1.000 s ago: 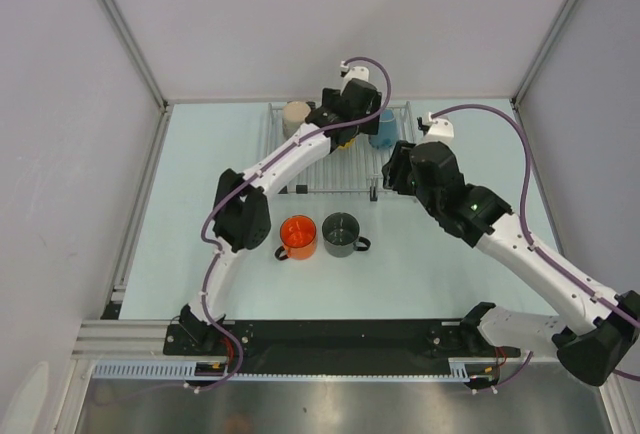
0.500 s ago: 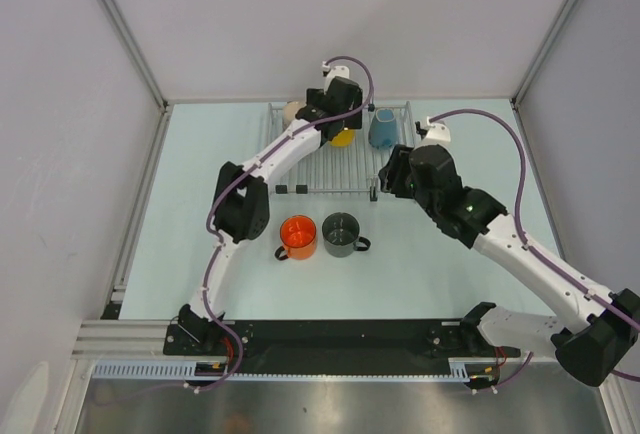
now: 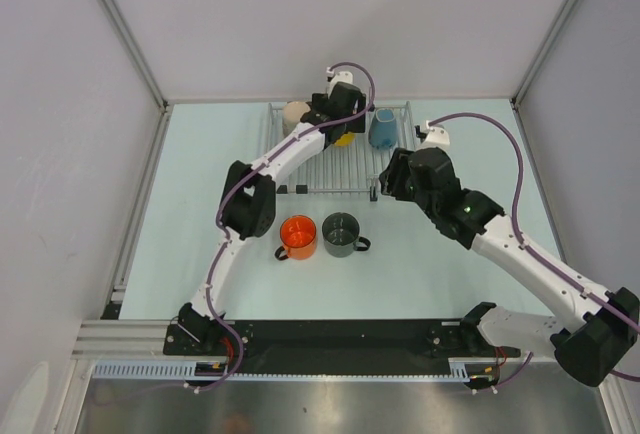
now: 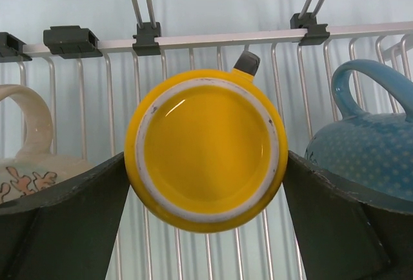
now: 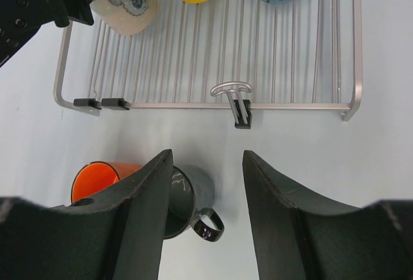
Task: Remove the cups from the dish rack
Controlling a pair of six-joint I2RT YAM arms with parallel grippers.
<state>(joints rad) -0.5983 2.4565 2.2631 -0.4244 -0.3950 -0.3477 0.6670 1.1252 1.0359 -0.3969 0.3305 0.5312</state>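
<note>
The silver wire dish rack [image 3: 330, 169] lies at the back of the table. On it stand three upturned cups: cream [image 3: 294, 114], yellow [image 3: 344, 138] and light blue [image 3: 382, 129]. My left gripper [image 3: 340, 122] is over the yellow cup [image 4: 205, 148]. It is open wide, with a finger close against each side of the cup, which still rests on the bars. The cream cup [image 4: 26, 138] and blue cup [image 4: 368, 157] flank it. My right gripper [image 3: 388, 179] is open and empty above the rack's front edge [image 5: 219, 106].
An orange cup [image 3: 298, 236] and a dark grey cup [image 3: 341, 234] stand upright on the table in front of the rack. The grey cup [image 5: 190, 196] shows beside my right gripper's left finger. A looped upright prong [image 5: 232, 90] stands at the rack's front bar.
My left gripper has come down and settled around the yellow cup. My right arm has lowered slightly.
</note>
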